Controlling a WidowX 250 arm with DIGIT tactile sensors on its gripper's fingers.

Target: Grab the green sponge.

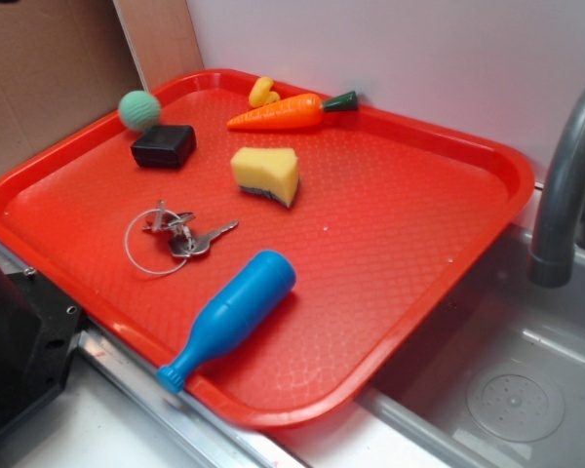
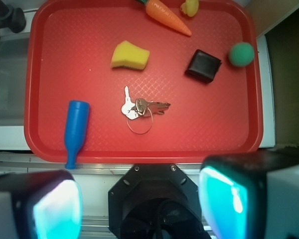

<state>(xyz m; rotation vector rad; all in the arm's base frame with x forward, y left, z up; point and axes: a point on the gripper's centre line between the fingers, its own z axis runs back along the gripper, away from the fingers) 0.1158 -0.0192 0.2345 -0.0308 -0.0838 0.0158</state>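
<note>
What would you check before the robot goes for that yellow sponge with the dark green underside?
1. Sponge in view on the red tray: ok.
2. Gripper jaws spread wide, nothing between them: ok.
3. Room around sponge: carrot, black box and keys all lie apart from it: ok.
4. Not mistaking the teal ball for the target: ok, it lies well apart.
5. Gripper lined up over sponge: not ok, it sits back at the tray's near edge.

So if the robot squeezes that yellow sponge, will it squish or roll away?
The green sponge looks like soft foam, so it would probably squish and feel light. It lies flat on the red tray as a wedge, so it likely won't roll. The open gripper is not touching it.
</note>
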